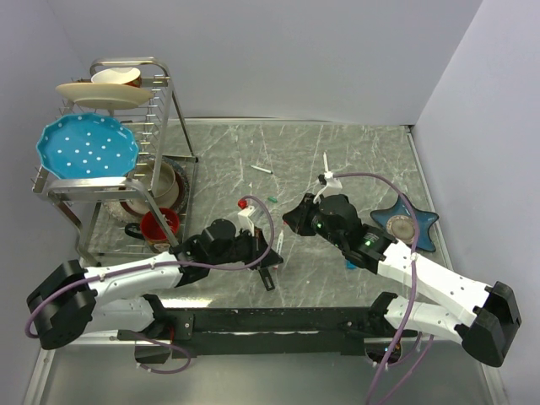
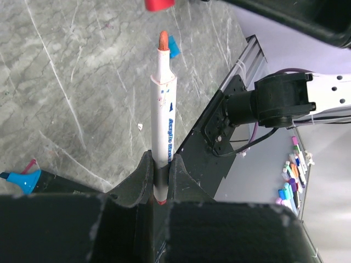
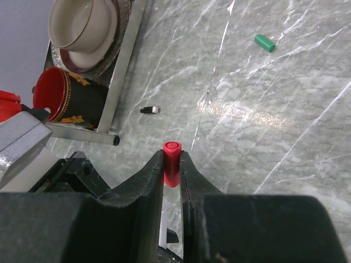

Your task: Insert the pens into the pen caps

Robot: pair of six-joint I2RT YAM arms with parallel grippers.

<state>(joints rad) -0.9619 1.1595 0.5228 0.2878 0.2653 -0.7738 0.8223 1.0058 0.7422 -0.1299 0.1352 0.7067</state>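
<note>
My left gripper [image 2: 160, 165] is shut on a thin white-barrelled pen [image 2: 163, 109], its bare red-orange tip pointing away from the jaws. My right gripper [image 3: 172, 164] is shut on the red cap [image 3: 171, 164]. This cap also shows at the top edge of the left wrist view [image 2: 159, 4], just beyond the pen tip and apart from it. In the top view the two grippers [image 1: 272, 253] [image 1: 294, 221] meet mid-table. A green cap [image 3: 264, 43] and a small black cap [image 3: 149, 110] lie on the table. A black pen with blue trim [image 2: 24, 181] lies beside my left gripper. Two more white pens [image 1: 262, 169] [image 1: 327, 163] lie farther back.
A dish rack [image 1: 126, 160] with a blue plate, bowls and a red-and-black mug [image 3: 63, 101] stands at the left. A blue star-shaped dish [image 1: 407, 224] sits at the right, by my right arm. A small blue cap [image 2: 174, 46] lies on the marble table [image 1: 371, 160].
</note>
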